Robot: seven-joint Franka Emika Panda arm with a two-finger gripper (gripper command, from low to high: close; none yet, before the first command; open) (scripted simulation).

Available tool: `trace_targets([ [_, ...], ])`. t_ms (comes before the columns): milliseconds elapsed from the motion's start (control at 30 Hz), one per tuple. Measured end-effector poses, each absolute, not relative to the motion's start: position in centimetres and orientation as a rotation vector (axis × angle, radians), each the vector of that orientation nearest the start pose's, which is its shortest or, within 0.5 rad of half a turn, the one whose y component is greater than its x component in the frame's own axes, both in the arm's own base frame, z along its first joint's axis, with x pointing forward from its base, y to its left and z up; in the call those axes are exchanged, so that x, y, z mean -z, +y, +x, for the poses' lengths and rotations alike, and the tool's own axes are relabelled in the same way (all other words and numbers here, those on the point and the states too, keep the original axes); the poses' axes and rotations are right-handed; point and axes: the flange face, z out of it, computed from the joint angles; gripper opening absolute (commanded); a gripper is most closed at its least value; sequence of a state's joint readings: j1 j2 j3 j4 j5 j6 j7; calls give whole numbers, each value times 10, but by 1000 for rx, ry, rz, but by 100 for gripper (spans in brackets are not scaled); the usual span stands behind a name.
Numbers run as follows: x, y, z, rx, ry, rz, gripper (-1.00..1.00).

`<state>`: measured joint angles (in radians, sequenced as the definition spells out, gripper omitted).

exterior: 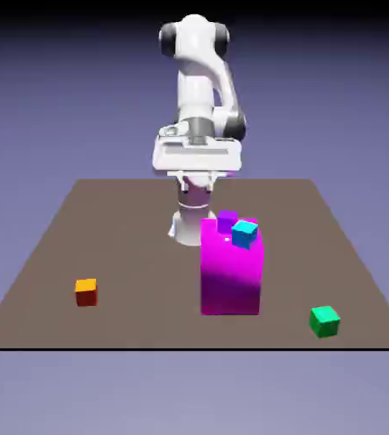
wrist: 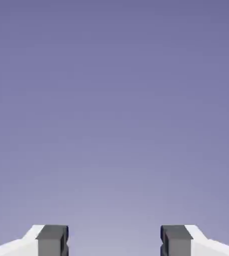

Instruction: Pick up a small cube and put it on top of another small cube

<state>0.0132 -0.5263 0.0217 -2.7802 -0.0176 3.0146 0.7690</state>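
The bench (exterior: 138, 246) is a flat, plain, dark brown top, its far edge looking shorter than its near one, which ends in a thin black line along the front. Behind and below it the backdrop (exterior: 334, 102) is smooth blue-violet, fading to black at the very top of the exterior view and turning paler below the bench's front edge. The hand view is filled by that same blue-violet, lighter toward the bottom.

The white arm (exterior: 195, 89) stands at the far side of the bench. Its end effector (wrist: 114, 241) is up in the air with its fingertips wide apart and nothing between them.

The green cube (exterior: 324, 322) sits on the bench near the front edge, toward the exterior view's right. The orange cube (exterior: 87, 293) is toward the exterior view's left, also near the front. Between them stands a large magenta block (exterior: 230, 276) with a curved surface; a cyan cube (exterior: 245, 234) and a purple cube (exterior: 228, 222) show at its upper part.
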Motion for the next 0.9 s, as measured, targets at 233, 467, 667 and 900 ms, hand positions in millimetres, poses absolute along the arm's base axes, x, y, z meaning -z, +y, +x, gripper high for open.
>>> trace_targets([
  [233,-406,84,452,755,910,-2699,0],
  [467,-345,163,484,505,871,-2847,0],
  [667,-289,227,497,298,866,-2938,0],
  [900,-225,302,494,68,868,-3009,0],
])
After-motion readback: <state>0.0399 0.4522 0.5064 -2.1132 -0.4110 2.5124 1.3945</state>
